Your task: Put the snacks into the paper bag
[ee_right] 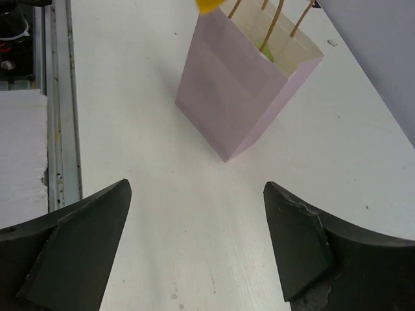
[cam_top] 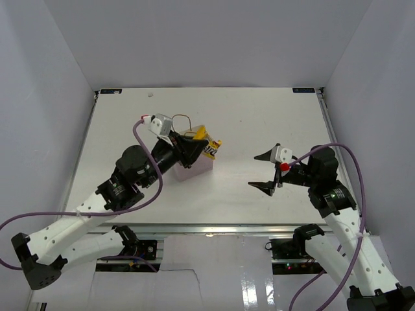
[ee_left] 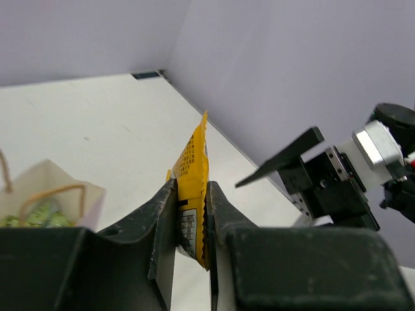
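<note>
Hidden or unclear:
- Top view: the left fingers [cam_top: 185, 152] and the yellow snack packet [cam_top: 209, 148] cover most of the paper bag's [cam_top: 194, 171] mouth, so its contents are not visible from there.
- Left wrist view: the packet's lower end is buried between the fingers, and its print is too small to read.
- Right wrist view: only a yellow corner of the packet shows, cut off at the top edge.

Left fingers: clamped flat on the packet, which stands on edge and sticks out past the tips. The packet is held off the table [cam_top: 272, 116], up by the bag's rim. Cannot tell whether it is over the opening.

Bag: upright on the table, cord handles [ee_right: 275, 13] raised, a lime-green packet [ee_right: 267, 50] showing inside.

Right fingers [ee_right: 84, 227]: spread wide with nothing between them, pointed at the bag and well apart from it.
</note>
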Controlling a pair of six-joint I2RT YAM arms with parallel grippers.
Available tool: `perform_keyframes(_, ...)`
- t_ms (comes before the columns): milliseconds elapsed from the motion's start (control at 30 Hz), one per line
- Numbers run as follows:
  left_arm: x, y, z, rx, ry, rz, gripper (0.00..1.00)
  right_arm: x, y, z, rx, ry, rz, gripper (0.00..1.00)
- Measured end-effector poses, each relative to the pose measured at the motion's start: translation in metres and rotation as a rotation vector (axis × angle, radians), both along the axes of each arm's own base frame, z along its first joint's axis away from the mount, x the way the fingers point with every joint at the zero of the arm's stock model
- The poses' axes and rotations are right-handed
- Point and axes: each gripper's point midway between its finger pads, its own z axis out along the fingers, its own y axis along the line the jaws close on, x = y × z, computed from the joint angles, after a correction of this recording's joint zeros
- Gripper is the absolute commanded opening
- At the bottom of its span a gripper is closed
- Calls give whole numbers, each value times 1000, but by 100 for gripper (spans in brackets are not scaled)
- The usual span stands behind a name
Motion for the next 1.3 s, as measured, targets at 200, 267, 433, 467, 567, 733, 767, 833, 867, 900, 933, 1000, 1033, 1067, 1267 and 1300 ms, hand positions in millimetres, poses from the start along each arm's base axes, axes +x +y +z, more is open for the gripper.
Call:
perform_keyframes(200,16,40,48,150,-180,183,4,7,-13,-15,-3,4,-39,89)
perform_keyframes(267,24,47,57,213,-235,236,4,10,-16,-20,-7,16,-53,89)
perform_keyframes(433,60,60,47,427,-330,343,4,11,-20,-22,-3,19,-64,89)
perform_keyframes(467,66,61,43,451,-331,350,4,11,-20,-22,-2,17,-64,89)
perform_keyframes(567,102,75,17,561,-307,369,4,12,-23,-20,1,10,-72,89)
perform_keyframes(733,138,90,-26,668,-230,322,4,12,-26,-19,7,5,-82,89)
perform_keyframes(767,138,88,-30,671,-224,297,4,12,-26,-20,7,6,-82,89)
perform_keyframes(833,134,81,-35,669,-222,237,5,12,-27,-22,7,8,-83,89)
perform_keyframes(867,130,77,-35,662,-229,211,5,12,-27,-22,7,10,-82,89)
perform_keyframes(900,127,74,-34,654,-236,189,5,12,-27,-22,6,9,-82,89)
perform_keyframes(933,124,73,-34,648,-243,176,5,12,-27,-22,6,8,-81,90)
perform_keyframes(1000,118,71,-34,637,-254,150,6,12,-27,-22,7,8,-80,90)
perform_keyframes(1033,114,70,-34,632,-258,141,6,11,-27,-22,7,8,-78,89)
perform_keyframes(1067,111,70,-35,627,-260,130,6,11,-27,-22,7,7,-79,90)
perform_keyframes(1267,99,65,-31,599,-281,81,7,12,-28,-22,6,5,-83,90)
perform_keyframes(1300,99,64,-31,597,-282,74,7,12,-28,-22,7,5,-83,90)
